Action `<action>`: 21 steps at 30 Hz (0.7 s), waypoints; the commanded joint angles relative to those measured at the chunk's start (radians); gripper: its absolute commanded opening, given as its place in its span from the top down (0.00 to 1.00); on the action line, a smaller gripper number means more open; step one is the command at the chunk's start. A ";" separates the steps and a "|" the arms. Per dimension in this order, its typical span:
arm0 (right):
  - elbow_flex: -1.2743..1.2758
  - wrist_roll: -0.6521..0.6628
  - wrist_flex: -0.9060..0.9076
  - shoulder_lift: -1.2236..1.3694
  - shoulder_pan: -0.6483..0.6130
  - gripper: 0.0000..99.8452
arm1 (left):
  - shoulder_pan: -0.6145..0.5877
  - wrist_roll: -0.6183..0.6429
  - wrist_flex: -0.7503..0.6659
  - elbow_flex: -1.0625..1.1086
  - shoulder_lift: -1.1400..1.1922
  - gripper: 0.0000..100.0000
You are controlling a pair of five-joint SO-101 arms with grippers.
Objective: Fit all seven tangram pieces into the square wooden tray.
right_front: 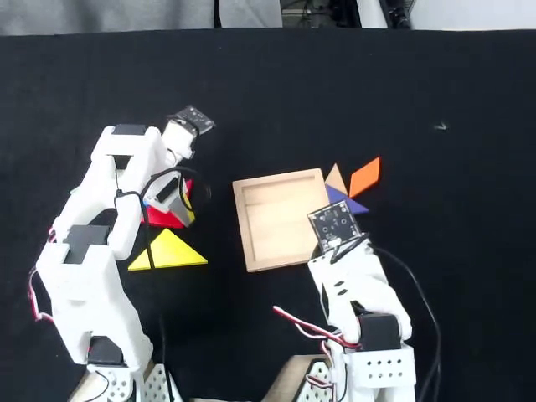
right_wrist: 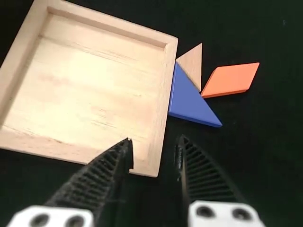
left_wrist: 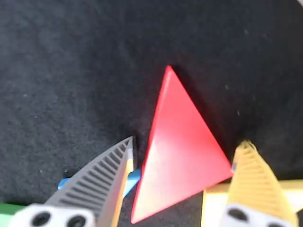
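You've got open room over the tray (right_wrist: 94, 90), but the blue triangle (right_wrist: 187, 101) and tan triangle (right_wrist: 191, 61) sit tight against its right rim.

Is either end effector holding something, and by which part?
Right end effector: open, nothing held. Left end effector straddles the red triangle; not gripping it.

The left arm (right_front: 92, 251) is standing at the left of the high view, rising from the lower left corner and bending its wrist downward at middle left. The left gripper (left_wrist: 187, 142) is holding its grey and yellow fingers wide apart. The right arm (right_front: 360, 293) is rising at lower centre, with the right gripper (right_wrist: 154, 142) pointing downward and keeping a narrow gap between its black fingers.
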 commanded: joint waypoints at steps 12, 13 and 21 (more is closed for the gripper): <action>-0.002 0.008 0.008 -0.093 -0.014 0.84 | -0.005 -0.153 0.051 -0.027 -0.012 0.90; -0.002 0.008 0.009 -0.093 -0.014 0.84 | -0.005 -0.153 0.057 -0.027 -0.008 0.91; -0.002 0.008 0.009 -0.093 -0.014 0.84 | 0.027 -0.157 0.115 -0.027 -0.017 0.92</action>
